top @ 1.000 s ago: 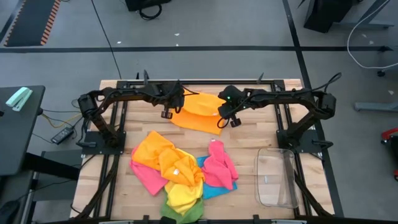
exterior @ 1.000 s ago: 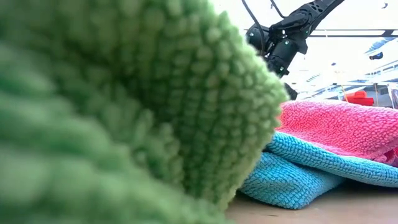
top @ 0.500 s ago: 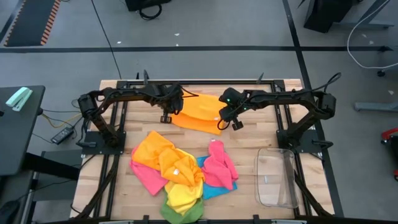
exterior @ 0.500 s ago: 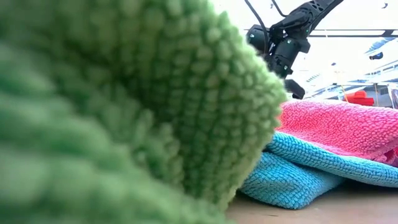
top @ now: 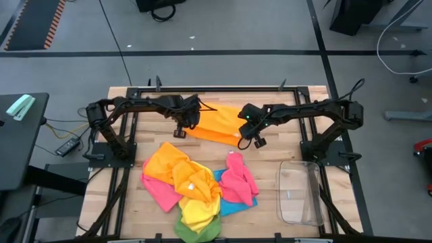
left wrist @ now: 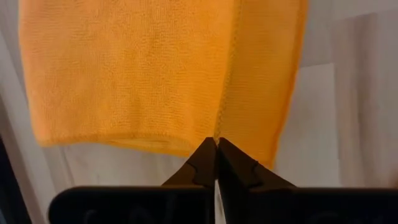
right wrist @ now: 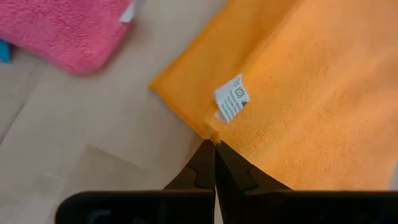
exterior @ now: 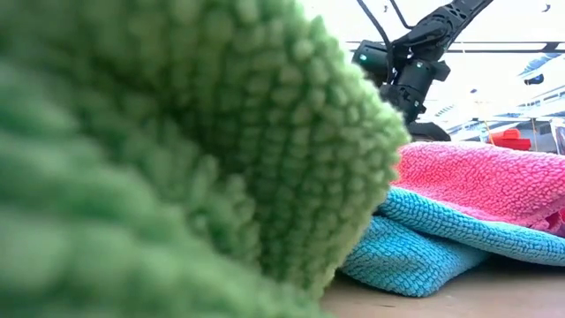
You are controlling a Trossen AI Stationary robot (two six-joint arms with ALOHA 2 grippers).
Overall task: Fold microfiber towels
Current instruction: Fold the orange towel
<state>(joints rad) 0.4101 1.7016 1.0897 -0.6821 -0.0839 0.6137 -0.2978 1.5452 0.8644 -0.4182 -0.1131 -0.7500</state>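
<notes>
Mid-fold on the orange towel (top: 217,123), lying beyond the heap of towels (top: 196,192): left gripper (top: 181,130) and right gripper (top: 257,140) pinch its near corners tight. Next, I reckon, both lower together, edges aligned, then let go.

Two robot arms are seen over one wooden bench (top: 121,196). One orange towel (top: 217,123) is spread apart, and a heap (top: 196,185) of roughly six towels in orange, yellow, pink, blue and green is counted nearby. One clear plastic bin (top: 300,196) is also present.
</notes>
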